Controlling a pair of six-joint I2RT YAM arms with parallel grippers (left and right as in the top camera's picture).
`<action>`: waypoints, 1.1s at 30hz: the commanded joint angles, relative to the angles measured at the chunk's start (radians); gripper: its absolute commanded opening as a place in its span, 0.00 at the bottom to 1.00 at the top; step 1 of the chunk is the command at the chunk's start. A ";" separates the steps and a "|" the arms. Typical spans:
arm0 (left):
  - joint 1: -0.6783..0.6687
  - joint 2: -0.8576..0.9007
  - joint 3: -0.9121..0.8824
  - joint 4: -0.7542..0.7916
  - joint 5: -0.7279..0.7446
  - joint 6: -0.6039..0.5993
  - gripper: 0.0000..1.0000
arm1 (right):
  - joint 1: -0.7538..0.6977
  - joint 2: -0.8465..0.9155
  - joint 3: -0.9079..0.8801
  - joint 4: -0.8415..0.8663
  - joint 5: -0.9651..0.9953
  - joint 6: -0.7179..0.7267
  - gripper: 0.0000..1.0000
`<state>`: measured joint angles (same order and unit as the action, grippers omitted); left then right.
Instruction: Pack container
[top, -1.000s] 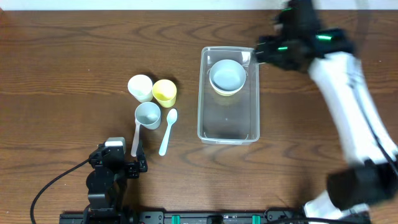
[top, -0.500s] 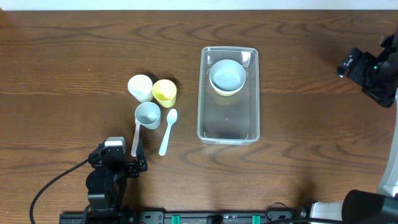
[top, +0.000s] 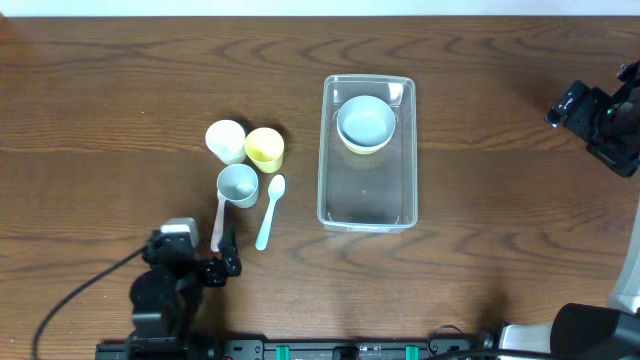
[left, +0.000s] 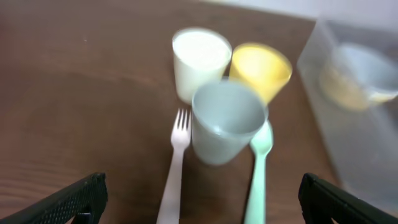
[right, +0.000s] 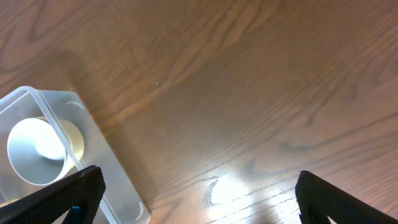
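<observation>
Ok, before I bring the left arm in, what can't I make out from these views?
Left wrist: the whole view is blurred; the container is cut off by the right edge, the fork and spoon handles by the bottom edge.
Overhead: the fork tines are hidden under the grey cup rim.
Overhead and right wrist: the top bowl covers the one beneath; stack count unclear.
</observation>
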<state>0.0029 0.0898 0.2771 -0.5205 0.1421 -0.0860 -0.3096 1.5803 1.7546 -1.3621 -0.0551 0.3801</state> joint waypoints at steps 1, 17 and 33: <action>-0.002 0.148 0.195 -0.004 -0.046 -0.040 0.98 | -0.004 0.003 -0.005 0.000 0.006 -0.003 0.99; -0.002 1.138 0.716 -0.325 0.109 -0.040 0.98 | -0.004 0.003 -0.005 0.000 0.006 -0.003 0.99; -0.002 1.343 0.715 -0.248 -0.050 -0.062 0.87 | -0.004 0.003 -0.005 0.001 0.006 -0.003 0.99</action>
<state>0.0017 1.4326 0.9852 -0.7750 0.1684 -0.1425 -0.3103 1.5806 1.7500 -1.3632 -0.0525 0.3801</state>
